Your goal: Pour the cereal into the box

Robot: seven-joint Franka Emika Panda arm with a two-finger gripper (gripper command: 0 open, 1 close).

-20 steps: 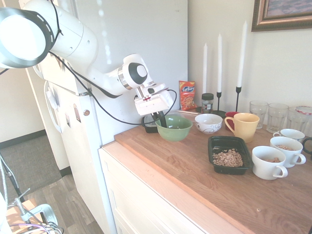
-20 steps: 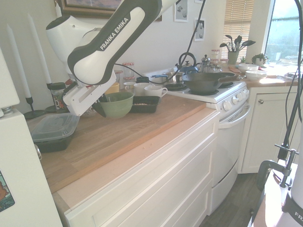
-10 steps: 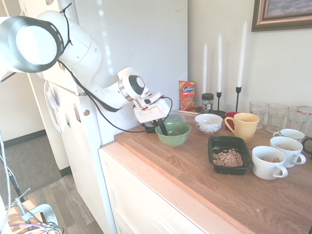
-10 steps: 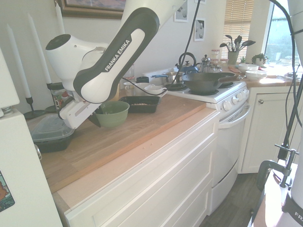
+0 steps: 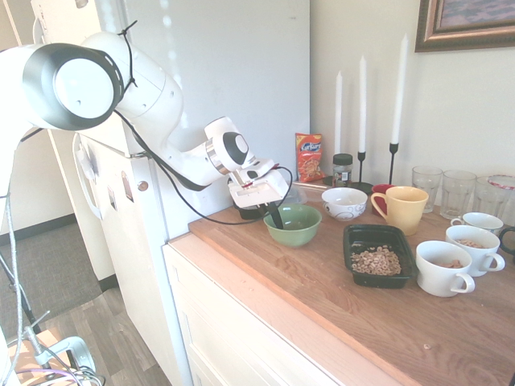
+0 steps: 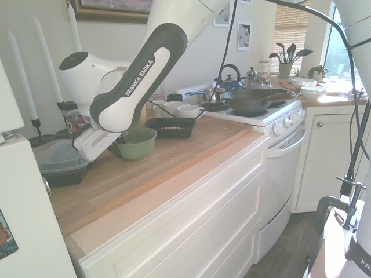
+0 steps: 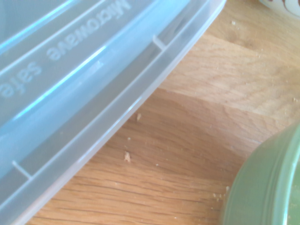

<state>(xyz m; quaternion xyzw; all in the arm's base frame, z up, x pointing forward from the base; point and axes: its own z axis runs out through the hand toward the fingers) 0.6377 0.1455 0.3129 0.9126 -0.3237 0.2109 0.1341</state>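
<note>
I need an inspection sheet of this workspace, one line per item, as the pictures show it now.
Surface: wooden counter, some crumbs.
Job's things: cereal lies in the black box.
Clutter: green bowl, lidded container, yellow mug, white cups, patterned bowl, candles, snack packet, jar, glasses.
Gripper: gripper shut on green bowl's rim.
Cables: black cable along the arm.
Surroundings: fridge, stove, framed picture.

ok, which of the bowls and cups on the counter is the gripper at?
The round light-green bowl; the shut gripper is at its rim. The white patterned bowl and the mugs stand farther along the counter.
</note>
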